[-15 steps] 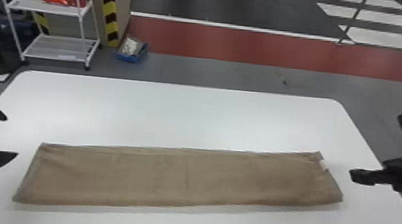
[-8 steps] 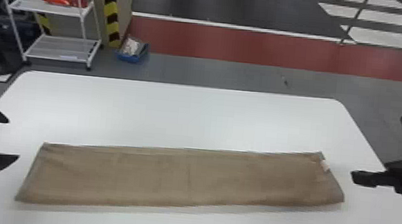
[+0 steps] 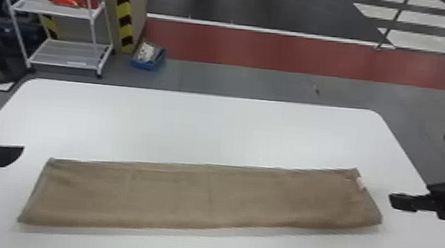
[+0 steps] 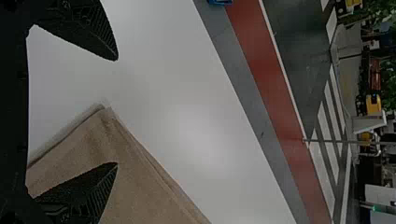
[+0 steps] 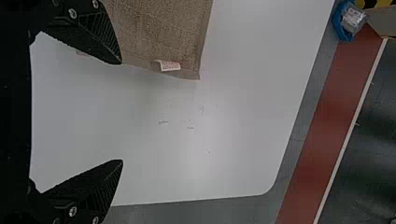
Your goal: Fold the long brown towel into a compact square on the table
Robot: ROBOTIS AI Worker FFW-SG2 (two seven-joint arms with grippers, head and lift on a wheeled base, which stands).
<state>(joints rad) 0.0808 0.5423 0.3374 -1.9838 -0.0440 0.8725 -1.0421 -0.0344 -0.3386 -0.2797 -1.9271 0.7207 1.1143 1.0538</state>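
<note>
Brown towel (image 3: 203,199) has been left unmoved across the lower centre of the frame, flat on the white table (image 3: 209,128); the left gripper (image 3: 10,136) has been shifted upward at the left edge. Greenery (image 4: 388,84) is shown in the left wrist view. Both it and the right gripper (image 3: 420,177) are held spread, empty, with the towel lying between them.
</note>
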